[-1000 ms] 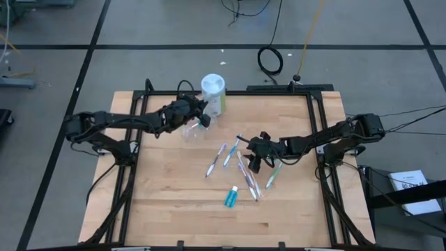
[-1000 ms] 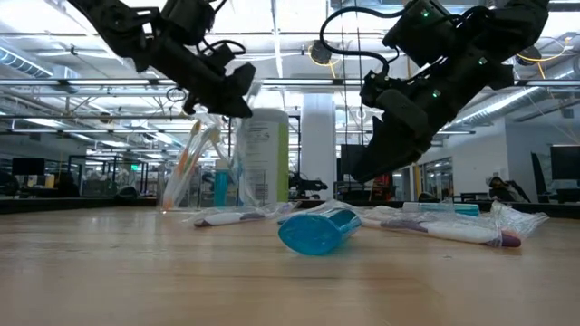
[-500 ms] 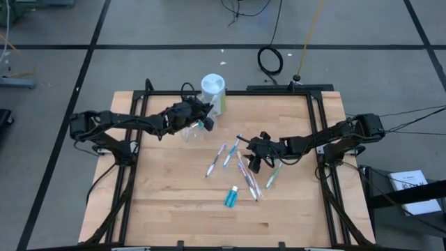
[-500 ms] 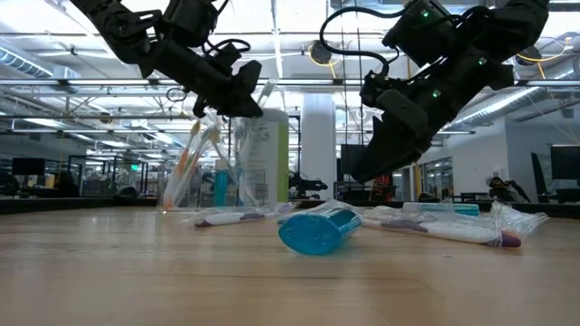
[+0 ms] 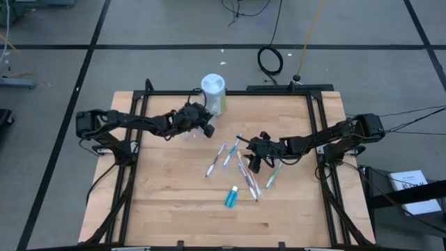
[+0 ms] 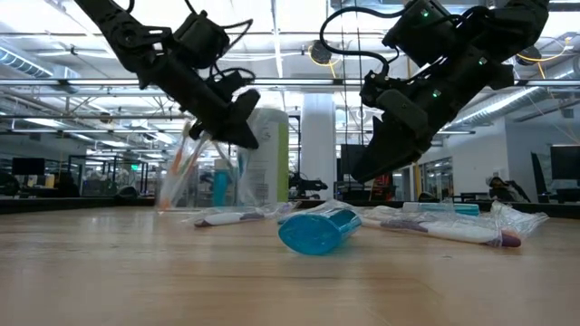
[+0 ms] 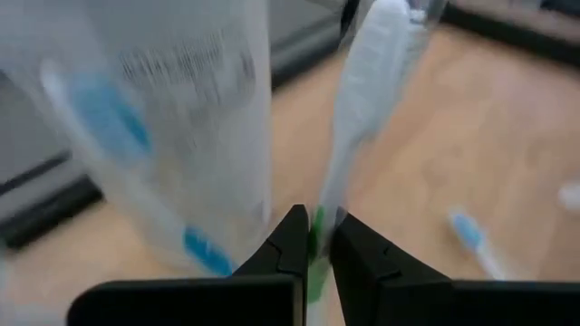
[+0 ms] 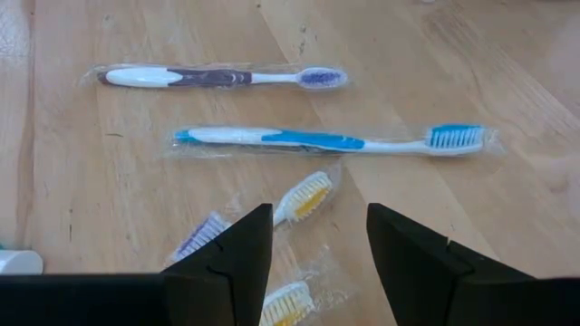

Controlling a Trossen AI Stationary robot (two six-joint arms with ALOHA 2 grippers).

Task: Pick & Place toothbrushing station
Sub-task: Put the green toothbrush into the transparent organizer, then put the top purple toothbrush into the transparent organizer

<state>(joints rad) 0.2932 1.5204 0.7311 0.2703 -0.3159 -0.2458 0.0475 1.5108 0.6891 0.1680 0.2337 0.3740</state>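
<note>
A white-and-green toothbrush (image 7: 349,136) is pinched tight in the left gripper (image 5: 204,125), right over the clear cup (image 6: 201,172), which sits just in front of the white-capped canister (image 5: 214,93). A few brushes can already be seen standing in that cup. The right gripper (image 5: 255,162) is held with fingers spread and nothing in them, well away from the canister, above the wrapped toothbrushes (image 8: 335,140) scattered mid-table. A teal bottle (image 5: 231,196) is lying farther still from the canister.
</note>
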